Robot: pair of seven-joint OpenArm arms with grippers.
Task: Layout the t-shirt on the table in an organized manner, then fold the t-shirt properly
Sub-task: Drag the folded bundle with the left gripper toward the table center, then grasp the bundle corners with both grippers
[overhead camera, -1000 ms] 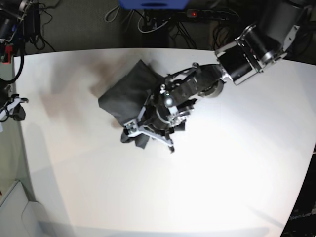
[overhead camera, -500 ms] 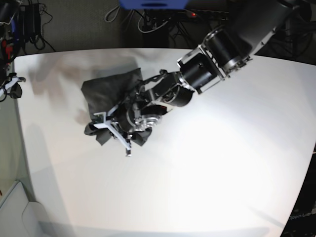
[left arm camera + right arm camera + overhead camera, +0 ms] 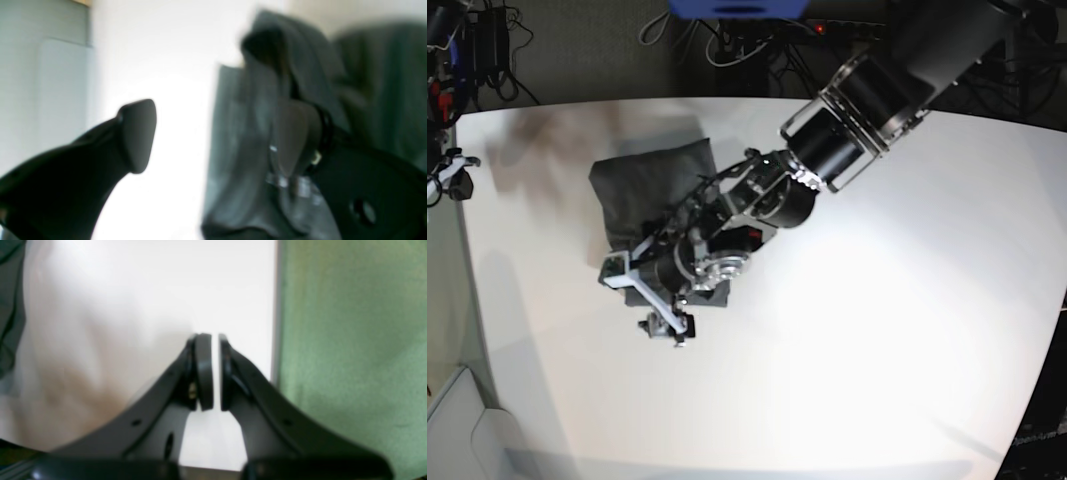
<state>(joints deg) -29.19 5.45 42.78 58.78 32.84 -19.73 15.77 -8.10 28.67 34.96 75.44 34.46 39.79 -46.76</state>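
T-shirt (image 3: pixel 652 185) lies bunched on the table (image 3: pixel 877 330), towards the far-left part in base view: dark charcoal cloth, matte, soft folds, roughly a crumpled square w/ one straight-ish top edge. Table is smooth white, glossy glare in the middle, rounded edge.

Left arm reaches in from base view's upper right, fat black cylindrical segments w/ silver bands. Left gripper (image 3: pixel 642 298) sits over the shirt's near edge, jaws spread wide. Left wrist view: one finger (image 3: pixel 136 133), dark, matte, rounded paddle shape, stands over bare white table, apart from the cloth; the other finger (image 3: pixel 297 136) is right against the grey fabric, cloth draped in vertical folds around it. View is blurred, so can't tell if cloth is merely touching or snagged; not pinched between the two.

Right gripper (image 3: pixel 215 373) pressed nearly together, thin sliver of light between the black curved pads, nothing in them. It hangs by the table's edge; green textured floor (image 3: pixel 353 356) beside it. Dark cloth edge at that view's left margin.
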